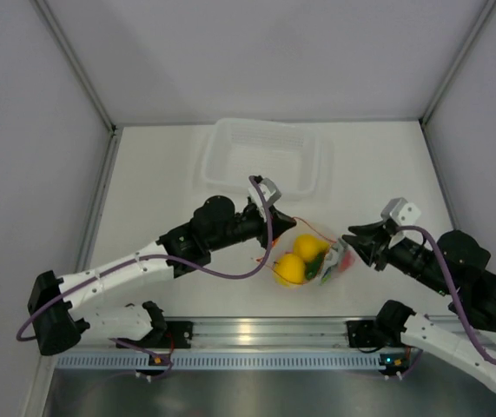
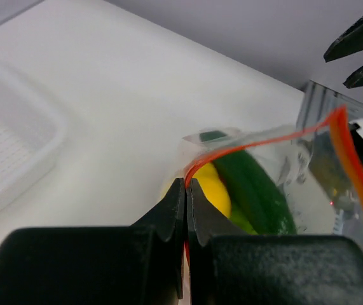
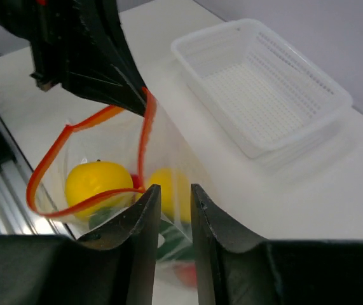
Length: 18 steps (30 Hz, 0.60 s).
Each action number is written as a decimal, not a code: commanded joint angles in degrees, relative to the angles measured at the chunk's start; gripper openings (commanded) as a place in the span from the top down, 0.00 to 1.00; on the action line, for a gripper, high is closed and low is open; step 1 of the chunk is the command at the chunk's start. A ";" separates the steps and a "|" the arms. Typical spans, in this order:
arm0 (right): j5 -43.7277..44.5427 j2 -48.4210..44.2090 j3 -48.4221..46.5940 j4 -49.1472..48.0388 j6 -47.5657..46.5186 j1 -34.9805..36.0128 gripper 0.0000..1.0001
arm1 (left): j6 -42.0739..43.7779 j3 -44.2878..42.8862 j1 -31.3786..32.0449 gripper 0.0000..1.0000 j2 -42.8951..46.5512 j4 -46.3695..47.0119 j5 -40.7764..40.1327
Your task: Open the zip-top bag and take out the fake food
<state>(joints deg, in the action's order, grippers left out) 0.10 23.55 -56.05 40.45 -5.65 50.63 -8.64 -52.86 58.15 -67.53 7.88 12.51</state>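
Note:
The zip-top bag (image 1: 326,261) lies between the two arms with its mouth pulled open. In the right wrist view its orange-red zip strip (image 3: 144,136) forms a wide loop. Inside are fake food pieces: two yellow round fruits (image 1: 309,247) (image 1: 289,269), a dark green cucumber (image 2: 252,190) and something red low down (image 3: 191,273). My left gripper (image 2: 186,182) is shut on the zip strip at the bag's left rim. My right gripper (image 3: 173,188) is at the bag's right side with its jaws slightly apart. Clear bag film shows in the gap between them.
A translucent white basket (image 1: 265,156) stands behind the bag toward the back of the table and appears in the right wrist view (image 3: 264,82). The aluminium rail (image 1: 256,332) with the arm bases runs along the near edge. White walls enclose the table.

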 commanded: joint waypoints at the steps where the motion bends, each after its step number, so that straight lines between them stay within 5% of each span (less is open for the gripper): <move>1: 13.13 4.12 -2.83 -7.13 5.19 0.79 0.72 | -4.09 -4.08 -0.23 1.00 3.80 -2.16 -17.07; 4: 20.36 6.77 -3.27 -8.27 14.15 0.79 0.87 | -6.29 -4.80 -0.14 1.00 5.12 -4.54 -23.14; 5: 22.64 7.29 -2.93 -8.71 16.35 0.78 0.81 | -8.30 -5.06 -0.23 1.00 6.17 -4.97 -24.89; 6: 22.67 8.34 -2.49 -9.59 20.29 0.78 0.47 | -9.54 -5.32 -0.14 1.00 6.53 -6.55 -28.21; 7: 22.32 8.88 -1.61 -9.94 22.15 0.70 0.43 | -10.51 -5.76 -0.23 1.00 6.88 -7.43 -30.07; 18: 11.69 14.68 13.68 -31.37 52.90 0.78 0.37 | -31.51 -6.03 -0.23 1.00 6.88 -15.26 -53.28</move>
<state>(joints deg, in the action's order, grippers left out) 15.03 36.75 -45.04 20.84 34.11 50.63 -31.79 -58.46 57.87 -61.39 -8.10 -31.46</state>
